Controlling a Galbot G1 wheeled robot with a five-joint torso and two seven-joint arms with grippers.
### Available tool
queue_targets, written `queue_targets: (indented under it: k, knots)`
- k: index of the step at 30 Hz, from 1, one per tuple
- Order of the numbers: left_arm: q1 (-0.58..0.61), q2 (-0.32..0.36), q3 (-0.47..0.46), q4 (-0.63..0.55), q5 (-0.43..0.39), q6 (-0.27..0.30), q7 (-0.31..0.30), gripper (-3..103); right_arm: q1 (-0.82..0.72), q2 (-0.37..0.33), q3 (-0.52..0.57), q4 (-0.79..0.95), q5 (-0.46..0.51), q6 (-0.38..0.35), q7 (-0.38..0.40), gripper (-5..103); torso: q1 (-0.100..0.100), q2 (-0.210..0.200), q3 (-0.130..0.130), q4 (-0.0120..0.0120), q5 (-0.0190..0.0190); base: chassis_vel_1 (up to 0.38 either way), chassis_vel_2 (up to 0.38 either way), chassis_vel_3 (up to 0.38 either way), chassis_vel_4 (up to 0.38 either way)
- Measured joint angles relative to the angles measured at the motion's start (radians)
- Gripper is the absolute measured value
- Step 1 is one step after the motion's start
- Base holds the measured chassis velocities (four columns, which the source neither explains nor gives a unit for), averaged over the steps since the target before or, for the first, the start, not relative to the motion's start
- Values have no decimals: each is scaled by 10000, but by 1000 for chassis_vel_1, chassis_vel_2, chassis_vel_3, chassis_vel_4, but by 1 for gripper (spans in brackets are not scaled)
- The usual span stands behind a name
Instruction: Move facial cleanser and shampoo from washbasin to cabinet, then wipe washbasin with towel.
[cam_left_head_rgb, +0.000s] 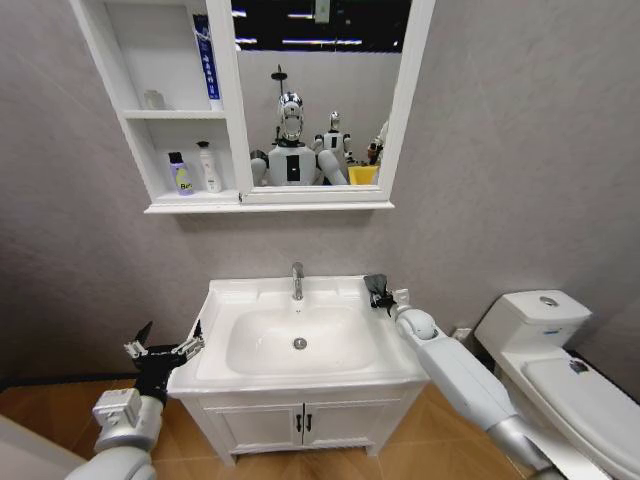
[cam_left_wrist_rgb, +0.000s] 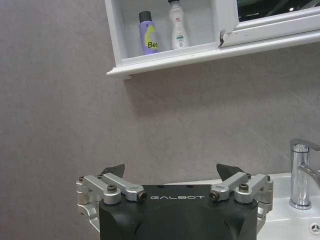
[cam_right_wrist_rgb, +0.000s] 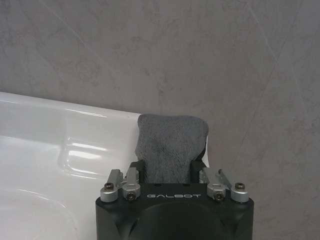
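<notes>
The white washbasin (cam_left_head_rgb: 300, 372) sits on its vanity below the cabinet (cam_left_head_rgb: 165, 115). On the cabinet's lowest shelf stand a purple bottle (cam_left_head_rgb: 180, 173) (cam_left_wrist_rgb: 148, 34) and a white bottle (cam_left_head_rgb: 209, 167) (cam_left_wrist_rgb: 177, 25); which is the shampoo and which the facial cleanser I cannot tell. My right gripper (cam_left_head_rgb: 378, 291) (cam_right_wrist_rgb: 170, 167) is at the basin's back right corner, opening on the dark grey towel (cam_right_wrist_rgb: 172, 142), which rests on the rim against the wall. Off the basin's left edge, my left gripper (cam_left_head_rgb: 165, 345) (cam_left_wrist_rgb: 172, 170) hangs open, holding nothing.
A chrome tap (cam_left_head_rgb: 297, 280) (cam_left_wrist_rgb: 302, 172) rises at the back of the bowl. A white toilet (cam_left_head_rgb: 560, 350) stands close on the right. A blue tube (cam_left_head_rgb: 203, 60) and a small glass (cam_left_head_rgb: 153, 99) sit on the upper shelves. The mirror (cam_left_head_rgb: 315, 95) reflects robots.
</notes>
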Motion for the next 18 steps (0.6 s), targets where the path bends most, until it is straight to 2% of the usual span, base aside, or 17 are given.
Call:
queue_targets:
  k: [1, 5, 7, 8, 10, 12, 13, 15, 18]
  knots:
    - [0, 0, 0, 0, 0, 0, 0, 100, 0, 0, 0, 0, 0, 0, 0, 47, 0, 0, 0, 0, 0, 0, 0, 0, 0]
    - [0, 0, 0, 0, 0, 0, 0, 100, 15, 49, -14, -66, -60, 138, -52, 68, 0, 0, -1, 0, -1, 0, 0, 0, 0]
    - [0, 0, 0, 0, 0, 0, 0, 100, 15, 49, -20, -55, -66, 138, -48, 68, 0, 0, -1, -1, -1, 0, 0, 0, 0]
    - [0, 0, 0, 0, 0, 1, 0, 100, 15, 42, -25, -30, -78, 139, -38, 79, 0, 0, 0, 0, 0, 0, 0, 0, 0]
    - [0, 0, 0, 0, 0, 0, 0, 100, 12, 21, -28, 17, -105, 138, -8, 79, 0, 0, 0, 0, 0, 0, 0, 0, 0]
    - [0, 0, 0, 0, 0, 0, 0, 100, -26, -44, -29, 151, -126, 135, 54, 90, 0, 0, 0, 0, 0, 0, 0, 0, 0]
    - [0, 0, 0, 0, 0, 0, 0, 100, -26, -44, -29, 151, -126, 135, 54, 90, 0, 0, 0, 0, 0, 0, 0, 0, 0]
    - [0, 0, 0, 0, 0, 0, 0, 100, -111, -160, -25, 373, -135, 106, 83, 98, -1, 0, -1, -1, -1, 0, 0, 0, 0]
    - [0, 0, 0, 0, 0, 0, 0, 100, -276, -309, 45, 686, -169, 82, 138, 100, -2, 0, -1, 0, 0, 0, 0, 0, 0]
